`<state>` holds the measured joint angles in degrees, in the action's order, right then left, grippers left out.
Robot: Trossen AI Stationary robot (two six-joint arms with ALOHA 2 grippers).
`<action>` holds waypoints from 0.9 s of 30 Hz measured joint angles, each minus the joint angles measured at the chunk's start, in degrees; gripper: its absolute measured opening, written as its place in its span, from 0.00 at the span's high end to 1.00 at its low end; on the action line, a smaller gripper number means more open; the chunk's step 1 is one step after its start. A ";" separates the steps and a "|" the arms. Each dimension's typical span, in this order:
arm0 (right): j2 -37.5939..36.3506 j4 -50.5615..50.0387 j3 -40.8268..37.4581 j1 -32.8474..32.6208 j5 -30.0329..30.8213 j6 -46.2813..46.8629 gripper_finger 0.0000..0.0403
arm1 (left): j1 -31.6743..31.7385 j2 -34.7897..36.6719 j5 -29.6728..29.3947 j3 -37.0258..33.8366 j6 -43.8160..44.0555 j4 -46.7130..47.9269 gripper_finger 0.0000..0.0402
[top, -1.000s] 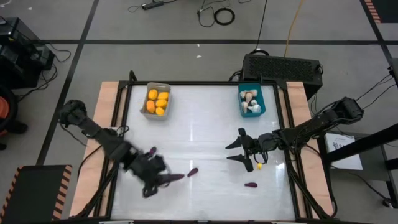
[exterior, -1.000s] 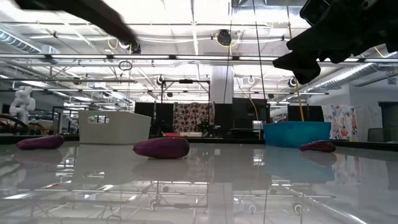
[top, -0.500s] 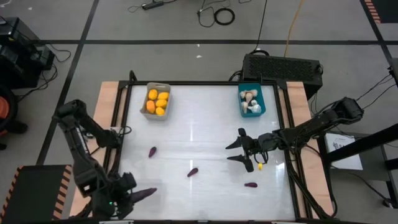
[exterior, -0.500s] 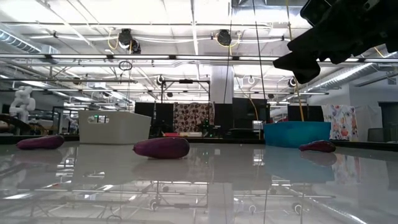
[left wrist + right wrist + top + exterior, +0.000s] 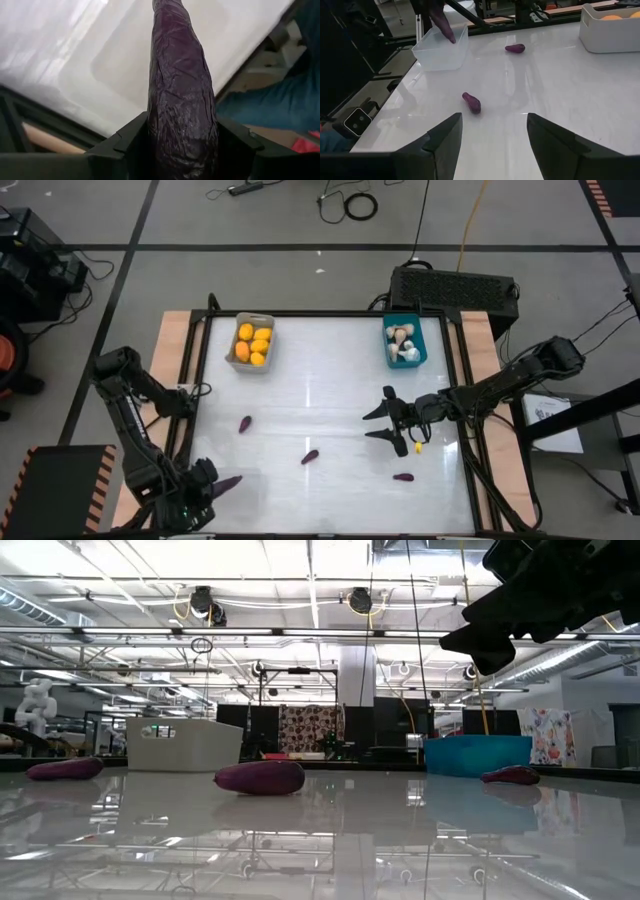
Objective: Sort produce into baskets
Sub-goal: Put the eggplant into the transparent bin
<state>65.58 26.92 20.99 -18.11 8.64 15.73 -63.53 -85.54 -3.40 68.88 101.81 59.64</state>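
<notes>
left pincer (image 5: 222, 484) grips large eggplant (image 5: 182, 95); over clear bin (image 5: 442, 47)

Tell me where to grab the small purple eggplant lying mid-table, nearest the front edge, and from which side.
Grip the small eggplant across its thicker middle, coming straight down from above. It lies flat and alone on the table, its long axis slanted, so turn the open right gripper to close across the narrow width. It is probably the nearer arm.

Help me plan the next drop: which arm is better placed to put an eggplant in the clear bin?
Left. The left gripper already grips the large dark purple eggplant above the clear plastic bin. The right gripper is open, empty, mid-table.
</notes>
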 joint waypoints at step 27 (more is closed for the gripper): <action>0.00 -0.15 0.00 0.01 0.07 -1.62 0.47 | 21.25 7.97 -11.70 -4.24 -0.45 21.84 0.27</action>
<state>65.58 26.76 20.99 -18.10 8.71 14.11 -42.28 -77.57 -15.10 64.64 101.36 81.48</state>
